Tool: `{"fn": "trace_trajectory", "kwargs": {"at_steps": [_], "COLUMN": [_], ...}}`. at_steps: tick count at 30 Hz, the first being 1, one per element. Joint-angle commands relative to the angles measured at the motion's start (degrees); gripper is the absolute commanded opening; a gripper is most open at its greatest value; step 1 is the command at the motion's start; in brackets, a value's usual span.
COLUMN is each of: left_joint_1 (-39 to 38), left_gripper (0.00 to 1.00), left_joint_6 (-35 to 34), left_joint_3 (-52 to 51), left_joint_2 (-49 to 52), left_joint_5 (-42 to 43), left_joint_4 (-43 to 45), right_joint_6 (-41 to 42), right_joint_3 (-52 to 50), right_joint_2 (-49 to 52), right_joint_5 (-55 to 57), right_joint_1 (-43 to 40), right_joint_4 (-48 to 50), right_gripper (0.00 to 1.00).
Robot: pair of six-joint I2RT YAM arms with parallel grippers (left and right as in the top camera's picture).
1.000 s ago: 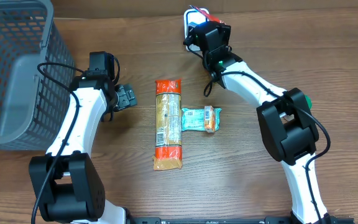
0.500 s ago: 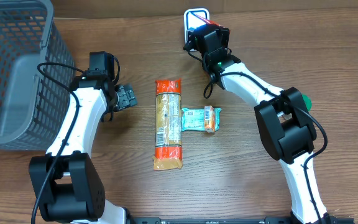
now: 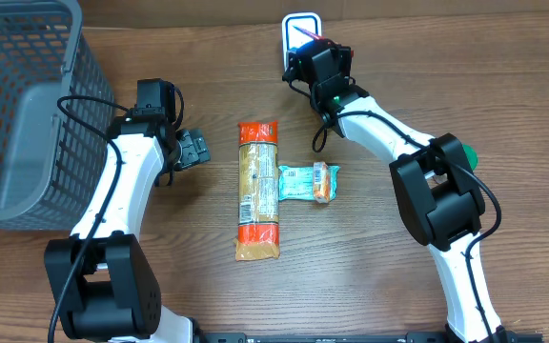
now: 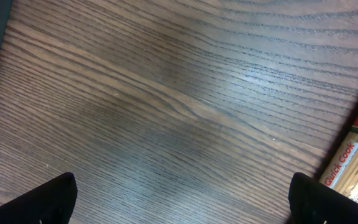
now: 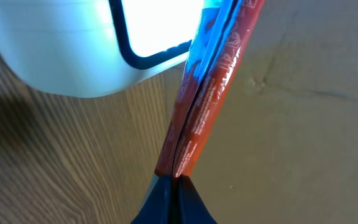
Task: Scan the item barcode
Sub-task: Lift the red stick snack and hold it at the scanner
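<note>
Overhead, a grey basket sits at the far left of the bench, maybe so that things can be dropped into it once they are scanned. Next to it the left tool hangs low over the wood. Its two fingers are spread wide and it holds nothing. It looks like it is waiting out of the way. In the middle lies a long noodle bag, flat on the bench. A small blue-green snack pack lies just beside it, touching its right side. They look like they are waiting for a turn. At the far end, a bit more to the right, the right tool is pressed together on the thin edge of a red pack. It holds the pack up right at the bright window of the white scanner. I think this is so the light can read the bars, but I cannot see the bars. I count one basket, one scanner, two tools and at least four packs: one held and the others lying down.
</note>
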Motion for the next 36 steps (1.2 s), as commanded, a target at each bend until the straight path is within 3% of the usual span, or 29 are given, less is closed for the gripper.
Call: {"fn": "trace_trajectory", "kwargs": {"at_steps": [1, 36], "left_joint_1": [-0.07, -0.07], "left_gripper": [1.0, 1.0], "left_joint_6": [0.83, 0.83], "left_joint_3": [0.63, 0.63], "left_joint_2": [-1.14, -1.14], "left_joint_5": [0.04, 0.04], "left_joint_4": [0.09, 0.09], "right_joint_6": [0.59, 4.24], "right_joint_3": [-0.74, -0.79], "right_joint_2": [0.72, 3.82], "right_joint_5": [-0.11, -1.27], "right_joint_1": [0.33, 0.02], "right_joint_4": [0.22, -2.82], "right_gripper": [0.04, 0.03]}}
